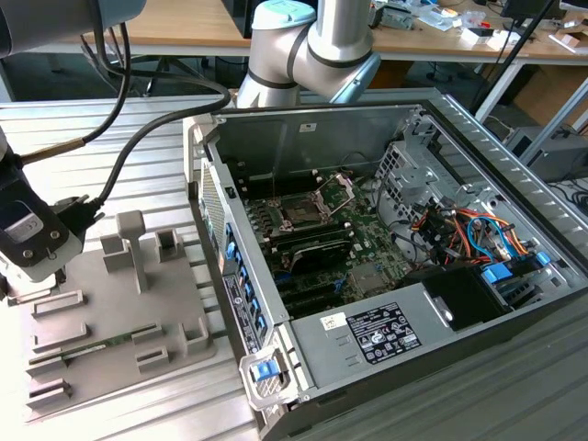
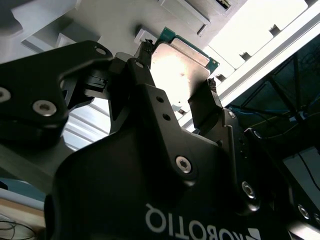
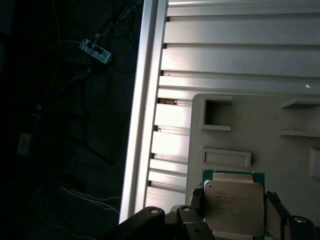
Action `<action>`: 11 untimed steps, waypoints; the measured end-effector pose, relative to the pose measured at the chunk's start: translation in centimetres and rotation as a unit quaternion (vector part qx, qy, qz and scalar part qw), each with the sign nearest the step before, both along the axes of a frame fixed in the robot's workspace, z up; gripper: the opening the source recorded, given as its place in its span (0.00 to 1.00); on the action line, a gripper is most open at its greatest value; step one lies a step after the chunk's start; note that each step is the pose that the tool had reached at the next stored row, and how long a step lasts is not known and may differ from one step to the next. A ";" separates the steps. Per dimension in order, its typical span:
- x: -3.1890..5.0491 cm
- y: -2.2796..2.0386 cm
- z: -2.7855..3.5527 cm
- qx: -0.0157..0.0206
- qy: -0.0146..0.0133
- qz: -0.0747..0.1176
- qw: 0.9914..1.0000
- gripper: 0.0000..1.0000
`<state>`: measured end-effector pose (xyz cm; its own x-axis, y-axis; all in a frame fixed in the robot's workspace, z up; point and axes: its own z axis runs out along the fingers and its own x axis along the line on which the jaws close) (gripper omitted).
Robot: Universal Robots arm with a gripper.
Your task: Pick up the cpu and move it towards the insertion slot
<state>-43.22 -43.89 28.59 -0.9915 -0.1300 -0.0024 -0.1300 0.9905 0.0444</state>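
Observation:
The cpu [image 3: 233,204], a small square chip with a pale metal top and green edge, lies between my gripper's [image 3: 233,220] two black fingers in both wrist views. The fingers [image 2: 146,55] press against its opposite edges, so the gripper [image 2: 177,67] is shut on the cpu [image 2: 181,62], close over the grey tray [image 3: 260,125]. In the exterior view the gripper [image 1: 32,241] hangs over the tray's [image 1: 119,312] far left end. The insertion slot [image 1: 301,209], a dark square socket with a raised metal plate, sits on the board inside the open computer case, well to the exterior view's right.
The grey tray carries upright holders [image 1: 133,243] and a green memory stick [image 1: 87,347]. The open case's side wall [image 1: 234,266] stands between tray and socket. Cables [image 1: 459,230] and a power supply [image 1: 386,326] crowd the case's right part. A black cable [image 1: 152,129] trails from the arm.

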 end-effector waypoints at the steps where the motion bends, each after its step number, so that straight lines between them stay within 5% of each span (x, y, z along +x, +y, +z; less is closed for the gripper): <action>1: 0.00 0.00 0.04 0.000 0.000 0.000 1.000 0.55; 11: 0.00 0.00 0.87 0.000 0.000 0.000 1.000 0.55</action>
